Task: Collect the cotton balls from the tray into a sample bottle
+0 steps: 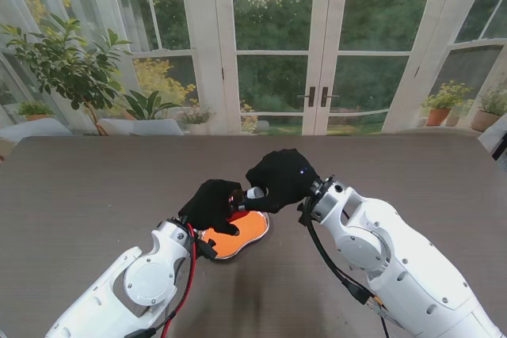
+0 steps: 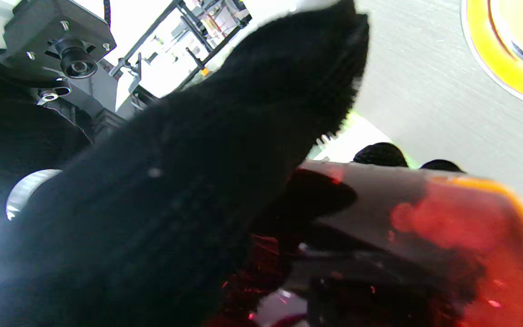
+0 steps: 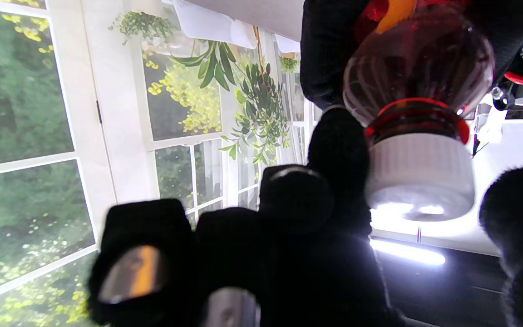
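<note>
Near the centre of the stand's view, just below the middle of the frame, the left hand (image 1: 212,205) is wrapped around an amber bottle (image 1: 236,196), holding it up over the orange tray (image 1: 242,234) that lies on the brown worktop (image 1: 95,187). The right hand (image 1: 279,179) meets it from the right side of the frame, with its fingers (image 3: 334,150) closed around the bottle's white cap (image 1: 254,192); the right wrist view shows the ribbed cap between a finger and the thumb. Cotton balls are too small to make out on the tray. Both arms rise from the lower corners.
</note>
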